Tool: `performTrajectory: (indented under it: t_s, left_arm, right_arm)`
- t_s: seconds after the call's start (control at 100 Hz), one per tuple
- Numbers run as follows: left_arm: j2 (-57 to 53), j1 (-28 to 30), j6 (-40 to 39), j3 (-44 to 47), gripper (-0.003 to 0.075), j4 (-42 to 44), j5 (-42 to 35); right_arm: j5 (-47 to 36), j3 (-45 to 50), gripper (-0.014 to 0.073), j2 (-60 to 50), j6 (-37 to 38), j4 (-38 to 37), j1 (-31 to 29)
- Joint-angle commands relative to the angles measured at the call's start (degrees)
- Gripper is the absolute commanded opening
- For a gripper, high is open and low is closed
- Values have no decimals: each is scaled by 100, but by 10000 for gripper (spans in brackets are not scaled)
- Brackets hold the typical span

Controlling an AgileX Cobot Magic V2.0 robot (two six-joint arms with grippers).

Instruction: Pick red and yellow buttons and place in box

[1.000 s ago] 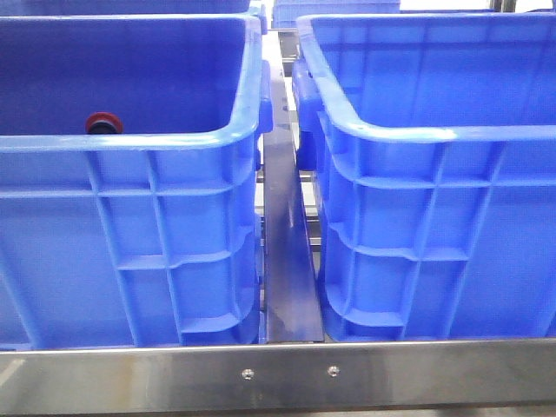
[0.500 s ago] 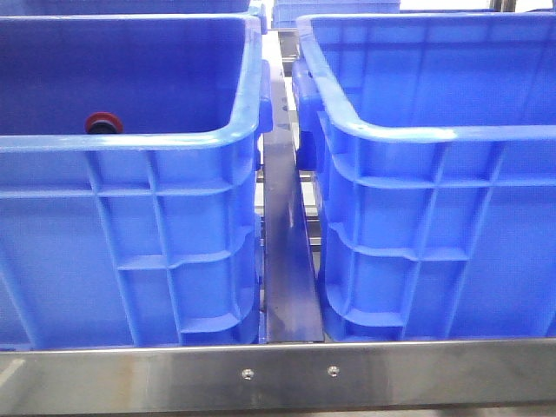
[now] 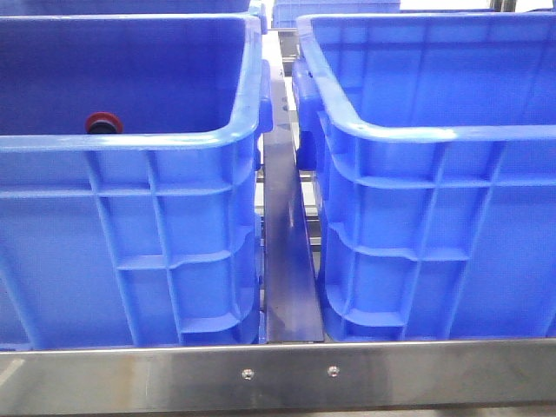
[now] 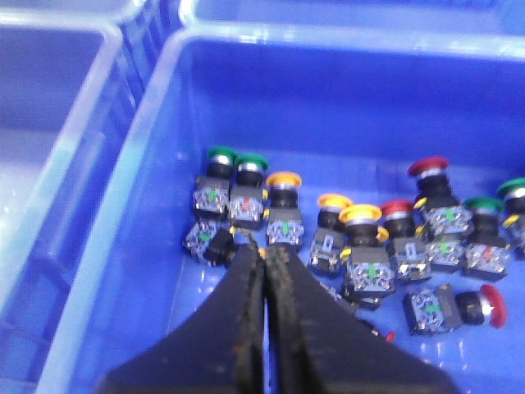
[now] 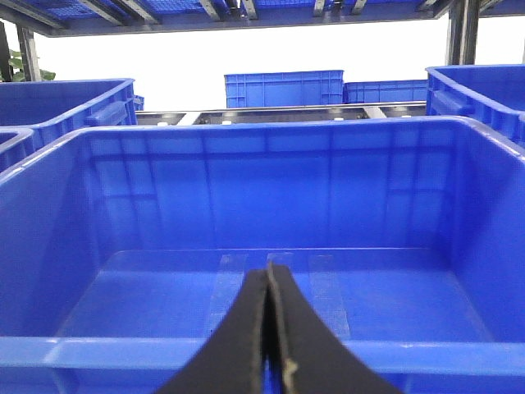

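Several push buttons lie on the floor of the left blue crate (image 4: 139,205). Among them are yellow-capped buttons (image 4: 284,180) (image 4: 366,215) and red-capped buttons (image 4: 429,168) (image 4: 492,305), mixed with green ones. My left gripper (image 4: 264,253) hangs over this pile, shut, with nothing between its fingers; its tips point at the nearest buttons. The front view shows only one red button (image 3: 103,122), over the left crate's rim. My right gripper (image 5: 268,269) is shut and empty above the near rim of the empty blue box (image 5: 123,349), the right-hand one (image 3: 434,133) in the front view.
A steel rail (image 3: 287,261) runs between the two crates and a steel bar (image 3: 287,375) crosses in front of them. More blue crates (image 5: 283,89) stand on racks behind. Neither arm shows in the front view.
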Motion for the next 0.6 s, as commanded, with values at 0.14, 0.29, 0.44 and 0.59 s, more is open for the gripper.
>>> performTrajectory:
  t_s: [0.14, 0.29, 0.44, 0.59]
  left_arm:
    - [592, 11, 10, -313, -19, -15, -319]
    - [716, 11, 10, -313, -19, -15, -285]
    - [728, 11, 40, -313, -19, -15, -281]
    - [728, 11, 45, -313, -19, -15, -271]
  right_arm:
    - [-465, -70, -69, -153, 1, -49, -13]
    - [-465, -70, -69, -153, 1, -49, -13]
    - [-465, -70, -69, -153, 1, -49, -13]
    - [-465, -70, -69, -153, 1, -49, -13]
